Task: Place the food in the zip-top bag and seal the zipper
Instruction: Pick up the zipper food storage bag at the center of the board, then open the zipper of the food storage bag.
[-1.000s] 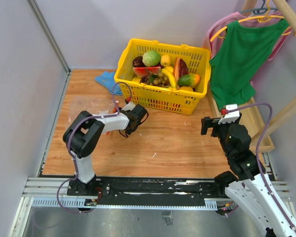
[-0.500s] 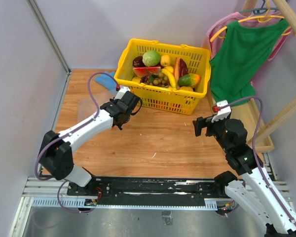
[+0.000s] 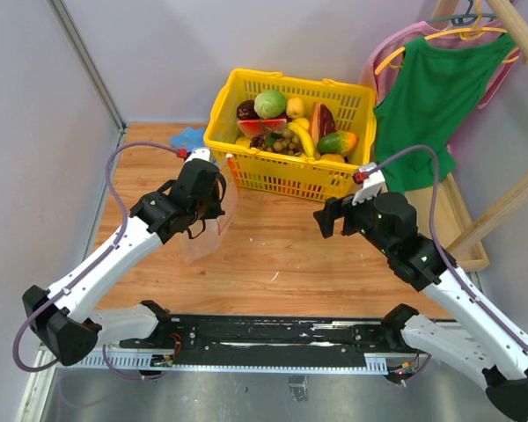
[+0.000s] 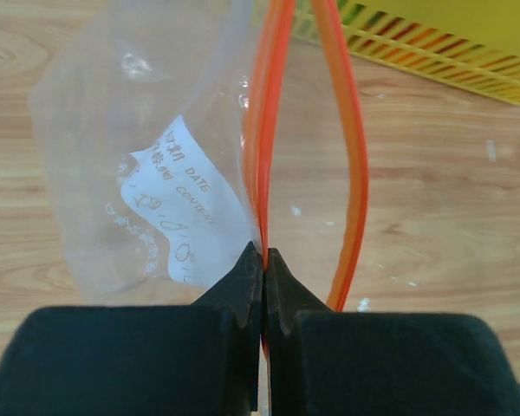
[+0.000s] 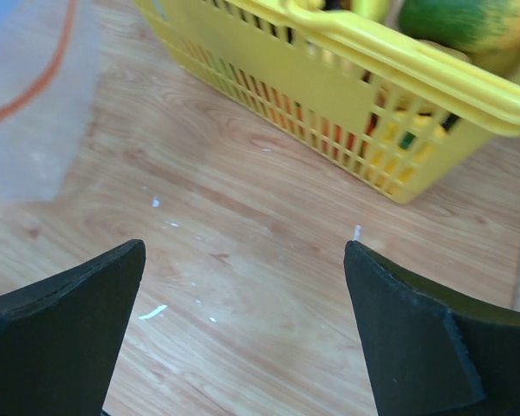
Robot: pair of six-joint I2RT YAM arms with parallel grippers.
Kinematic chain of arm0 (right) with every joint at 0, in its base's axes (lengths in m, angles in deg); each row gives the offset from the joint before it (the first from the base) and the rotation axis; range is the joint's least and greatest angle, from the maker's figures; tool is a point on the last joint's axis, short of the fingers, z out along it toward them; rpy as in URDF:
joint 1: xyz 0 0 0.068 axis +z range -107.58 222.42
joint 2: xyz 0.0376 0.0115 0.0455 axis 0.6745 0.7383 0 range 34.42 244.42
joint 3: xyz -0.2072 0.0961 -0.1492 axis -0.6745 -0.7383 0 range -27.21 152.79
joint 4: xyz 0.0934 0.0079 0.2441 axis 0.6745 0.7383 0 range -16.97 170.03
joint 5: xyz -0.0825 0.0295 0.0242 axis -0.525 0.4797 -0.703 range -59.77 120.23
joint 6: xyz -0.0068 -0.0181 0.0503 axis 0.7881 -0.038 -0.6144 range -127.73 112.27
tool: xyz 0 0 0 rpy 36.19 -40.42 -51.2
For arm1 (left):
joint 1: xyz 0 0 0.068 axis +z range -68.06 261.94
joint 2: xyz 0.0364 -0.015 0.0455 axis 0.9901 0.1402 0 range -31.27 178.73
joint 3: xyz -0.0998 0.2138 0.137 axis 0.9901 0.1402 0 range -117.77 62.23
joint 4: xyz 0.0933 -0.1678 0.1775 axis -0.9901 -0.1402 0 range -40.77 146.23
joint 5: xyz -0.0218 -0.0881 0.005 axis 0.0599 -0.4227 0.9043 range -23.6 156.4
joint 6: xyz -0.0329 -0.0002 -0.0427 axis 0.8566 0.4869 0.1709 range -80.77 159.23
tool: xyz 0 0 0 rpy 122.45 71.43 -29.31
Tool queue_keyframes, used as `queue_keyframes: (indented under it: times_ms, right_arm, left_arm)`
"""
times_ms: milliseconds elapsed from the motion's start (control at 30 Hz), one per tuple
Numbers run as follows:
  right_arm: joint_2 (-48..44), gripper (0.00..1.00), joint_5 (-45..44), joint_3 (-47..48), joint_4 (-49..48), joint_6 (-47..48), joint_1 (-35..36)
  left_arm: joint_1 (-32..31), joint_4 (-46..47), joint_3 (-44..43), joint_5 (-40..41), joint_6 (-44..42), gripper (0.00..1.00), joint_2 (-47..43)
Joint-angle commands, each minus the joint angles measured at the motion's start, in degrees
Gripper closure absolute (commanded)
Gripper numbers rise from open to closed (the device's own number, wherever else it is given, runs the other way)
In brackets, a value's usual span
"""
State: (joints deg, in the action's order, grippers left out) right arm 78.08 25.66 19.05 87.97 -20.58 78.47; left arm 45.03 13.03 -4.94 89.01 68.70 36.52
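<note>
Clear plastic comes first: the zip-top bag (image 3: 204, 239) hangs over the wooden table (image 3: 282, 264), left of centre and just in front of the basket's left corner, held up by the left gripper (image 4: 263, 258). That gripper is pinched fully closed on one lip of the zipper (image 4: 273, 104), and the other orange-red lip bows away from it. I judge the hold is meant to keep the mouth gaping so food can be dropped in. A white patch on the bag carries printed "DATE" and what looks like "CONTENT", plus handwriting I cannot read. To the right, the right gripper (image 5: 244, 256) hovers over bare wood with its fingers spread wide and nothing between them, probably poised to fetch a piece. Farther back stands the yellow basket (image 3: 286, 183), where the food waits: the cluster of tan-brown balls (image 3: 286, 141), the banana (image 3: 303, 136) and the green fruit (image 3: 270, 104). None is in the bag yet.
</note>
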Motion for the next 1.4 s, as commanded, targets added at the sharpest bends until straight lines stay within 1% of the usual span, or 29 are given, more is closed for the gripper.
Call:
queue_keyframes:
  times_ms: [0,100,167,333,400,533,767,933,1100,1200,1267,1367]
  right_arm:
    - [4.93,0.01,-3.45,6.99,1.68,-5.79,5.57]
    - [9.29,0.00,-6.23,11.26,3.51,-7.58,9.60]
    - [12.14,0.01,-7.21,14.00,5.00,-9.48,11.32]
    - [17.88,0.04,-5.27,17.55,4.82,-15.62,12.14]
    - [20.30,0.05,-4.69,19.73,5.18,-16.94,12.32]
    - [24.40,0.09,-4.09,22.84,5.44,-18.63,13.04]
    - [30.45,0.18,-4.10,25.53,5.41,-21.21,13.89]
    - [32.71,0.24,-3.16,26.41,4.22,-22.10,13.88]
    - [34.46,0.26,-1.98,28.44,4.25,-22.24,13.98]
    - [33.66,0.26,-3.00,28.68,4.94,-21.96,13.96]
    - [32.51,0.26,-5.19,28.66,6.11,-21.53,13.97]
    - [31.21,0.26,-6.16,28.87,6.15,-20.69,13.96]
  left_arm:
    - [-0.45,2.07,0.39,-9.40,7.33,1.00,-2.86]
    - [-0.45,3.46,1.41,-12.69,8.02,1.00,-4.01]
    - [-0.52,3.56,1.94,-13.47,8.36,1.00,-4.14]
    - [-2.08,4.10,1.66,-15.00,9.45,1.00,-4.22]
    - [-3.79,4.49,1.13,-14.27,10.19,1.00,-4.44]
    - [-7.30,5.38,1.44,-10.30,12.33,1.00,-5.37]
    - [-9.00,7.61,2.51,-8.54,13.94,1.00,-5.54]
    - [-10.60,8.91,2.64,-7.66,14.57,1.00,-4.97]
    - [-12.30,8.79,2.88,-5.31,14.66,1.00,-3.28]
    - [-13.04,8.59,3.34,-3.75,14.62,1.00,-2.56]
    - [-13.23,8.56,3.72,-2.89,14.63,1.00,-2.42]
    - [-13.51,9.14,3.96,-3.04,14.31,1.00,-2.25]
